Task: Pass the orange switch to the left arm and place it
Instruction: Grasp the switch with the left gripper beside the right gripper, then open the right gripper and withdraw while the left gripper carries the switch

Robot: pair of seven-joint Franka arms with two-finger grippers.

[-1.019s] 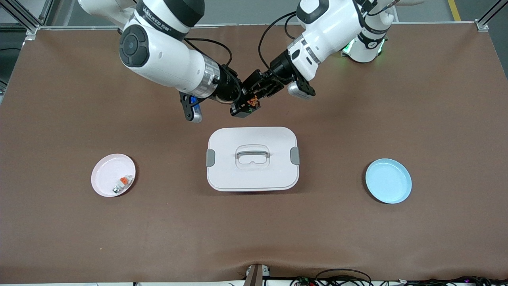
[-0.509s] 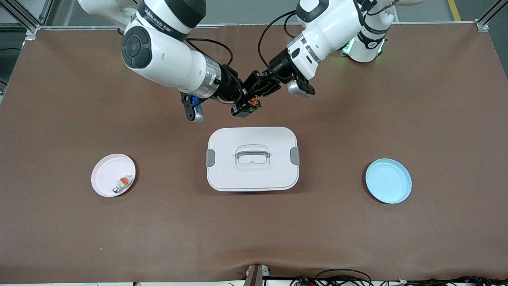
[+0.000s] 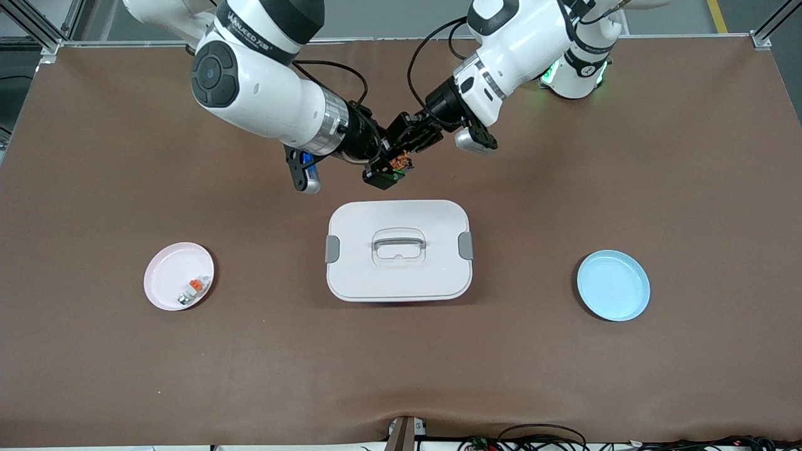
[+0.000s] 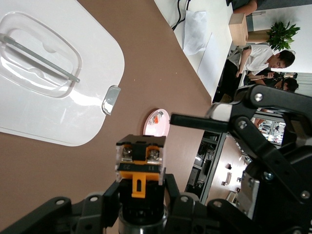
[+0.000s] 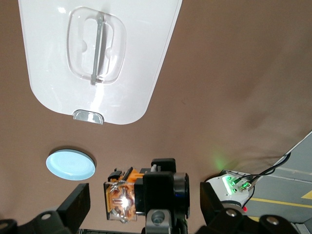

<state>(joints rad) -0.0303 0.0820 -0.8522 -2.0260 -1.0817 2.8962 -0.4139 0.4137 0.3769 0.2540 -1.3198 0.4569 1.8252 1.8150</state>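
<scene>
From the front camera, both arms meet in the air over bare tabletop between the robots' bases and the box (image 3: 398,249). The right gripper (image 3: 378,168) and left gripper (image 3: 407,143) converge on the orange switch (image 3: 396,164), so this looks like the handover itself. The box sits untouched, its lid latched. A pink plate (image 3: 164,265) toward the right arm's end carries a small white-and-silver piece (image 3: 193,289); a blue plate (image 3: 613,285) toward the left arm's end has nothing on it, probably the destination.

Left wrist view: the orange switch (image 4: 140,165) sits clamped between the left gripper's fingers (image 4: 171,191), terminal screws showing. The right gripper (image 4: 229,146) stands spread wide alongside, touching nothing.

Right wrist view: the right gripper's fingers (image 5: 209,195) are parted, with the orange switch (image 5: 122,196) carried by the black left gripper (image 5: 163,191) between them.

Judgement: pickup and handover appear done; the carry and the placing remain.
</scene>
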